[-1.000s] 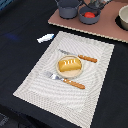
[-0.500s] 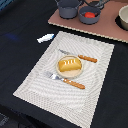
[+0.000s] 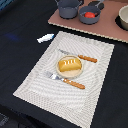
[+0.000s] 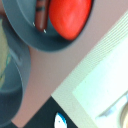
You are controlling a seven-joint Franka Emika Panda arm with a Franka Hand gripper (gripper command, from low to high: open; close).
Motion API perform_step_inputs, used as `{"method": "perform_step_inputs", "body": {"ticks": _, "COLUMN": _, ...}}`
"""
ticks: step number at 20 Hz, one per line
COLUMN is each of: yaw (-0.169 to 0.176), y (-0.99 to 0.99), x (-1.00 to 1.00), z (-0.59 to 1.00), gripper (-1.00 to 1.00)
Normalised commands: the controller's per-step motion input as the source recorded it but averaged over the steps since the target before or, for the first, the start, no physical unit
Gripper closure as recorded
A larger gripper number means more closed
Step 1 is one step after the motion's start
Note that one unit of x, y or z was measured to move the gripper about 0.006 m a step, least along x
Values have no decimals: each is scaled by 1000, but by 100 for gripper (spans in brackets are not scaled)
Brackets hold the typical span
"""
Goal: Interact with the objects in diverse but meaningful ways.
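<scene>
From the exterior view's left, dark bare table (image 3: 20, 60) lies open, with only a small white-blue piece (image 3: 45, 37) just off the ribbed cream placemat (image 3: 40, 80). On the mat, a golden-yellow bread loaf (image 3: 69, 64) sits on a round beige plate (image 3: 69, 73), hemmed between a wooden-handled knife (image 3: 79, 56) and fork (image 3: 66, 80). Behind, a pink board (image 3: 107, 30) carries a blue-grey two-handled pot (image 3: 68, 7) and blue-grey frying pan (image 3: 90, 12) holding a glossy red tomato (image 4: 70, 17) touching a brown sausage (image 4: 42, 13). The gripper is unseen, so its state cannot be told.
</scene>
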Motion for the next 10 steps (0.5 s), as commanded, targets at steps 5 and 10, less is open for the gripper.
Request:
{"method": "perform_step_inputs", "body": {"ticks": 5, "yaw": 0, "y": -723, "x": -665, "z": 23, "gripper": -100}}
{"method": "perform_step_inputs", "body": {"ticks": 10, "yaw": 0, "y": -653, "x": -743, "z": -107, "gripper": -100}}
